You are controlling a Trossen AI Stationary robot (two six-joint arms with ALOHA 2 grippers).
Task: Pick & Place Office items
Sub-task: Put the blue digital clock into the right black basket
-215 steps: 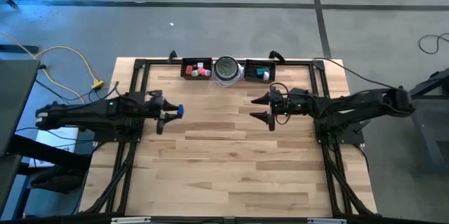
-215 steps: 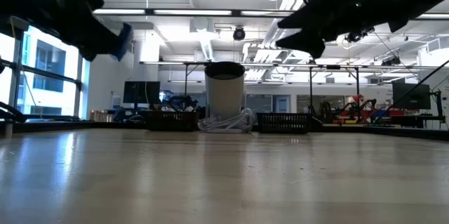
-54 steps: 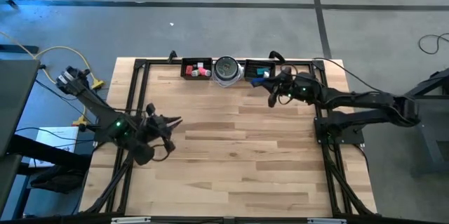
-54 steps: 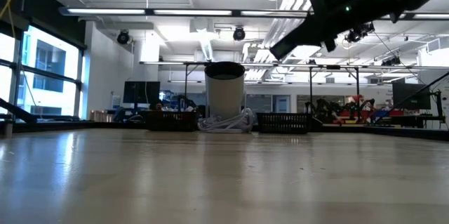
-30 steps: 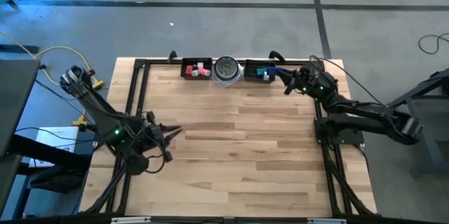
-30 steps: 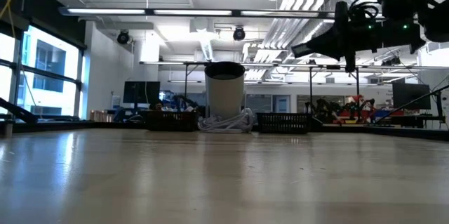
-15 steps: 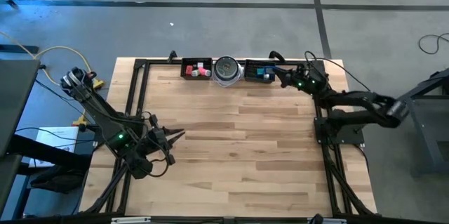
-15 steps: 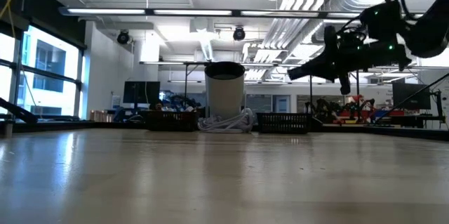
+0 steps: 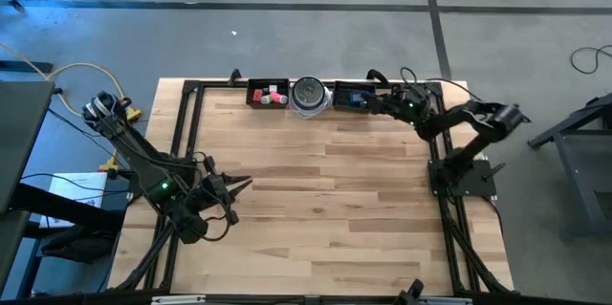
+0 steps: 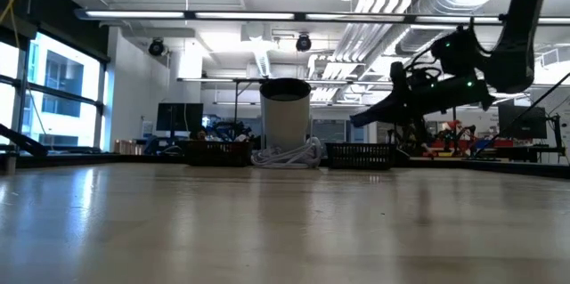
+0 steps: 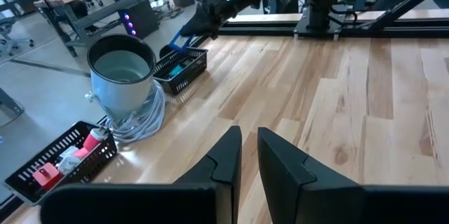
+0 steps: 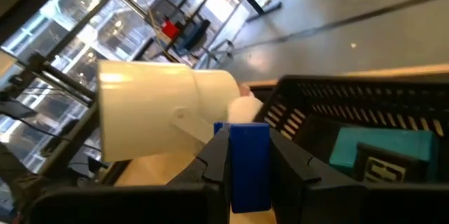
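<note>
Blue flat piece sits clamped in the right gripper over the far right tray, while the left gripper, fingers slightly open and empty, waits at the table's left.

Bright ceiling strip lights backlight the arms into silhouettes; their glare sheens the pale wooden surface.

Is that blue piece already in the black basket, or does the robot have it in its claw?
In the claw. The right gripper is shut on the blue flat piece, held above the basket's rim; a teal block already lies inside.
</note>
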